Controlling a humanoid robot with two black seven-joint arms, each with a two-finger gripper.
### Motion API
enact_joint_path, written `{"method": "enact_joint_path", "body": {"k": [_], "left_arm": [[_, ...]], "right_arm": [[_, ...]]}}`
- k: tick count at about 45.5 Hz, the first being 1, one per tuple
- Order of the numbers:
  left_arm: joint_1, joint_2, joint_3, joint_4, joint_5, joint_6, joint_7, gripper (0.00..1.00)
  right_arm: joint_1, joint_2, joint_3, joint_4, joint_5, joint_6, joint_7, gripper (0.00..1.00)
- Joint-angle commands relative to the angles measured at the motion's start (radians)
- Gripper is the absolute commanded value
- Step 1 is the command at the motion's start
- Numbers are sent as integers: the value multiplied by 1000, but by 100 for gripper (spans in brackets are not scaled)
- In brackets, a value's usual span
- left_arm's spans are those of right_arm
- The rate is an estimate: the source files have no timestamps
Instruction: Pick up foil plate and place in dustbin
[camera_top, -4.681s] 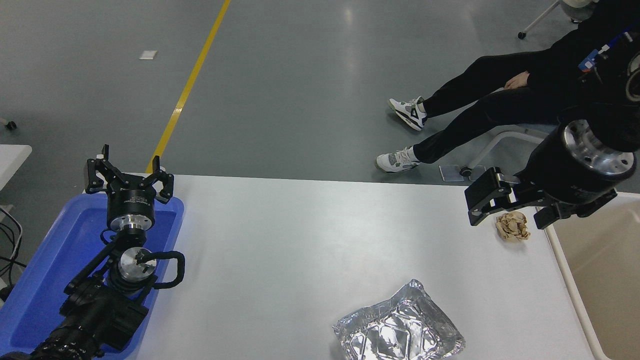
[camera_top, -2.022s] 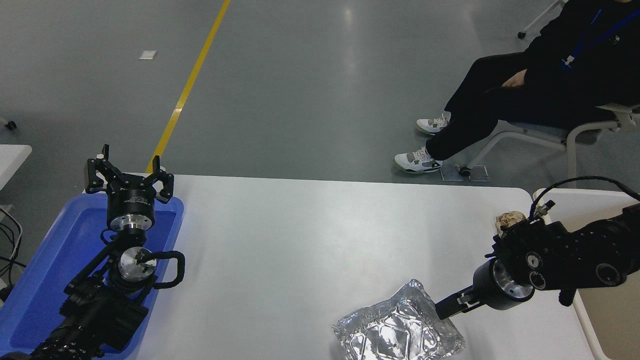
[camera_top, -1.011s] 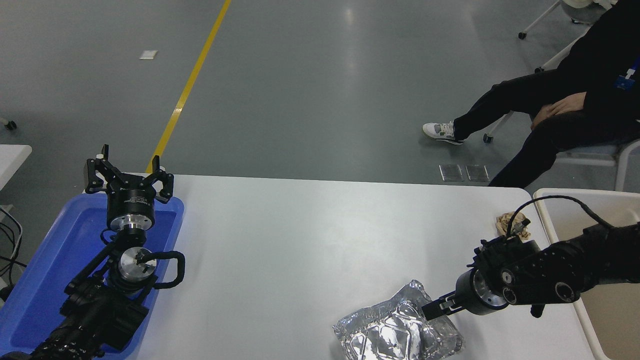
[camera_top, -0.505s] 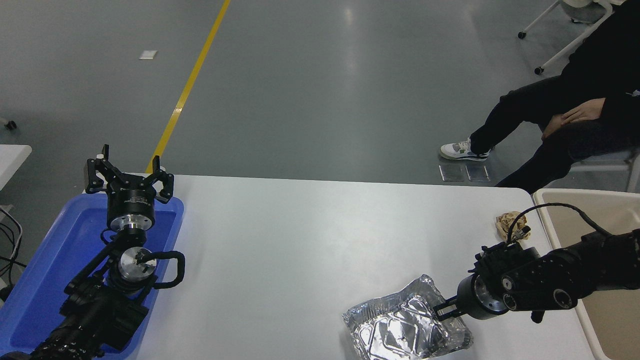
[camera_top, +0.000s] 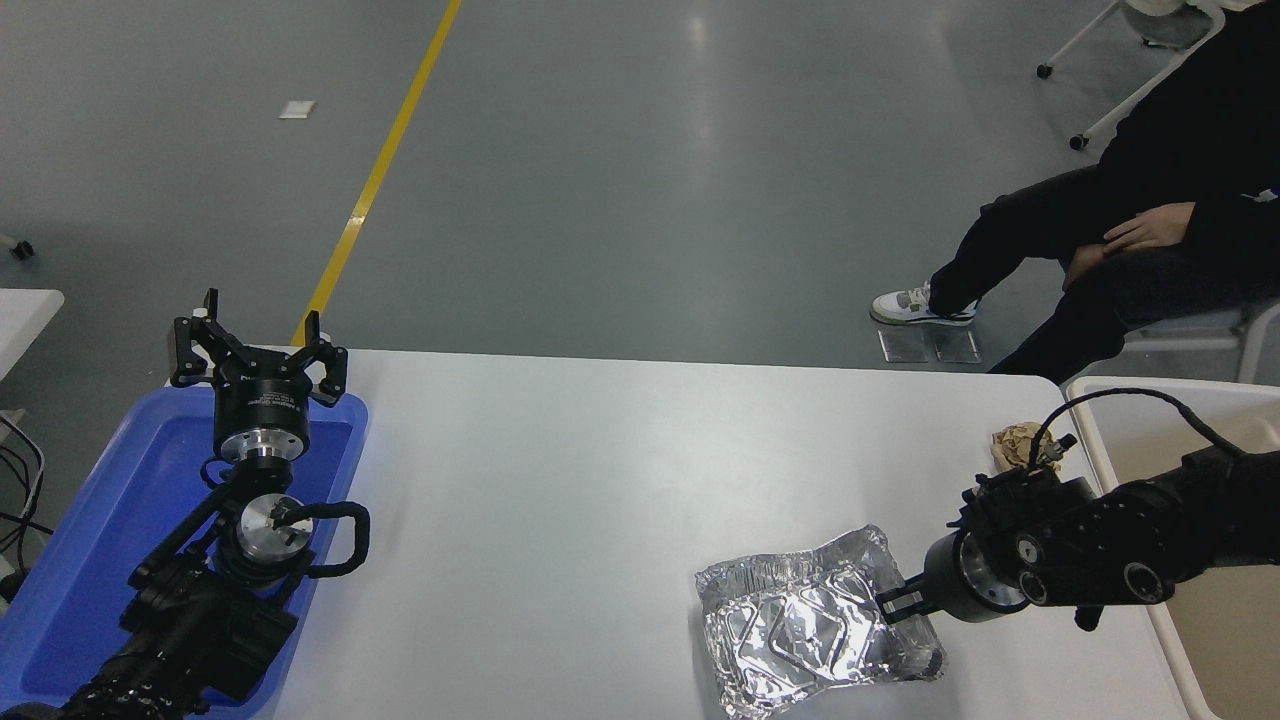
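Item: plate (camera_top: 815, 630), silver foil, lower right of centre in the frame; since half a second ago it has shifted and turned, its right edge at the right gripper (camera_top: 897, 603), whose fingers are clamped on that rim. A second back it lay lower on the table (camera_top: 560, 470), nearer the bottom edge; it now sits higher in the frame, though how much of its left side touches the surface cannot be told. Judged state: grasp made, carry to the bin (camera_top: 1150, 420) at the right edge not yet done. Bin: cream, well right of the plate, the right arm crossing its rim. Paper ball (camera_top: 1015, 443): upper right of the table, unmoved. Left gripper (camera_top: 258, 350): parked over the blue tray (camera_top: 90, 560) at left, fingers apart, unchanged
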Motion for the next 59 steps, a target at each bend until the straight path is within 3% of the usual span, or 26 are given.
{"method": "enact_joint_path", "body": {"k": [1,18,39,52,59], "left_arm": [[0,0,0,-1,0,0,0,99],[2,1,0,-1,0,0,0,99],[2,0,0,-1,0,0,0,99],[0,1,0,1,0,0,0,99],[0,0,0,1,0,0,0,99]], "right_arm": [[167,-138,-11,148,24,85,0,0],[617,-317,-112,349,193,319,0,0],[953,-477,-181,362,205,529,-18,0],[985,-541,-192,320,213,526,-44,0],[979,-590,-193,214,285,491,-66,0]]}}
